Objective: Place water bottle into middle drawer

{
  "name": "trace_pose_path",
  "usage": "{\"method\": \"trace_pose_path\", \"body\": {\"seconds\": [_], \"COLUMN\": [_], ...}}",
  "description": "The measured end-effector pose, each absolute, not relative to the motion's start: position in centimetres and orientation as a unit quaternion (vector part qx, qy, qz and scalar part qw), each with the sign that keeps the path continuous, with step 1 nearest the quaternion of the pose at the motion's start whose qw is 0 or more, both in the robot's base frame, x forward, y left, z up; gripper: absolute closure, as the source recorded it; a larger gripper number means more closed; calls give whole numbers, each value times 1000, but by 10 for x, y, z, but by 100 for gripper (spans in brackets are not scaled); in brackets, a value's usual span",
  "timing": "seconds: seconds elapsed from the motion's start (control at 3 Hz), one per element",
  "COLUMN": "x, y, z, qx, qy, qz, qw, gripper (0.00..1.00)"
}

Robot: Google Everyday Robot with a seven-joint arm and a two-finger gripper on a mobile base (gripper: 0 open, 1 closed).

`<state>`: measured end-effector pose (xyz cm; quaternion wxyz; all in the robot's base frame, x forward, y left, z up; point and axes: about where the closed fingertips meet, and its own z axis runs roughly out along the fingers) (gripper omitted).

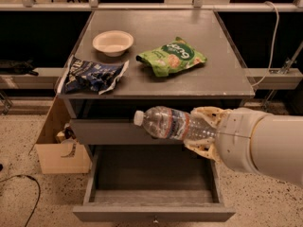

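Note:
The water bottle [168, 123] is clear and ribbed with a white cap and a red-edged label. It slants, cap pointing left, held in front of the upper drawer front. My gripper [204, 131] is shut on its base end, with tan fingers [208, 113] above and below it. The big white arm comes in from the right. The middle drawer [154, 213] is pulled out below the bottle; its grey box is open and nothing lies in it. The bottle hangs above the drawer's back part.
On the grey cabinet top [222, 65] lie a white bowl [112, 42], a green snack bag [172, 56] and a dark blue bag [93, 74]. A cardboard box [59, 150] stands on the floor at the left. A black cable [23, 186] lies on the floor.

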<state>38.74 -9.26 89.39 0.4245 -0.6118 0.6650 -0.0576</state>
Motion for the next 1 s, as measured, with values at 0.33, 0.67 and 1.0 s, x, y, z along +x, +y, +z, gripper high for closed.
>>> {"method": "trace_pose_path", "body": {"seconds": [0.33,0.67,1.0], "x": [387,386,417], "y": [-94,-99,-101], "z": [898,904,877], "qx": [-615,-612,-611], "qy": [664,670,689], "qz": [-67,-79,-55], "qw": [421,412,385], "gripper": [100,100,100]}}
